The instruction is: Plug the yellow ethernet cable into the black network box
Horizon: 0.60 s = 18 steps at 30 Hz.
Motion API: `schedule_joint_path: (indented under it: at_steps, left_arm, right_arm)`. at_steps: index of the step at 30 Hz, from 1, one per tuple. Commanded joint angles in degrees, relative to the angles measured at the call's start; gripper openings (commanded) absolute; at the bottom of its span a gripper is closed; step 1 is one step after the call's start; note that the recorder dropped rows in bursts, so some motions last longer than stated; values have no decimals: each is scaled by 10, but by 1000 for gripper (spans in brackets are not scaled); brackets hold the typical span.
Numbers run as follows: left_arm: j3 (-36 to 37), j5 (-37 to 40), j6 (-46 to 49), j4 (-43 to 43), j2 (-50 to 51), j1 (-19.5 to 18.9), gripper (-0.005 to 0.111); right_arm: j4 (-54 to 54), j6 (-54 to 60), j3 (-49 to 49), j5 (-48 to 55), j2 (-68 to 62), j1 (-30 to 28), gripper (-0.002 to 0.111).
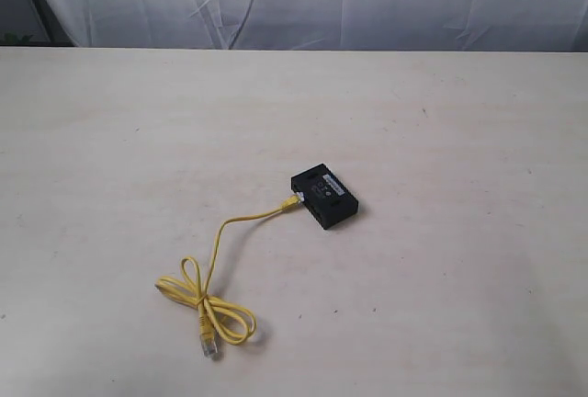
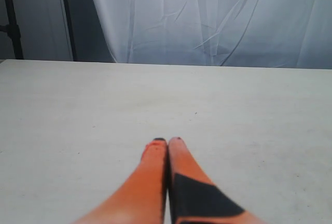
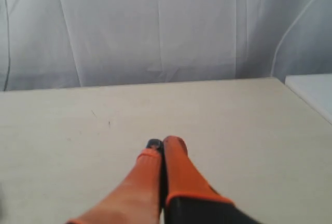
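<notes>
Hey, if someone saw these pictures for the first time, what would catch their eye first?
The bright yellow ethernet cable stands out, looped toward the front of the pale table in the exterior view. One of its plugs meets the side of the black network box near the middle. In the wrist views, the left gripper and right gripper show orange fingers pressed shut, holding nothing.
</notes>
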<state>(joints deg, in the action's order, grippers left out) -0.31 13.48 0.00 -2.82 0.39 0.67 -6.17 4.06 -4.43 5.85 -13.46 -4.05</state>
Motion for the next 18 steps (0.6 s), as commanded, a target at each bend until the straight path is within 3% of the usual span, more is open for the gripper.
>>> schedule_joint_path:
  at_steps: [1,9,18]
  left_arm:
    - [3,-2,-4,4,-4,-1,0]
    - [3,-3,-4,5,-4,-1,0]
    - [3,-2,0,14,-4,-1,0]
  right_arm:
    - [4,3,44,-19,41,-6,-1]
    - [32,3,44,116,135,-4,-1]
    - [32,3,44,118,135,15,-1]
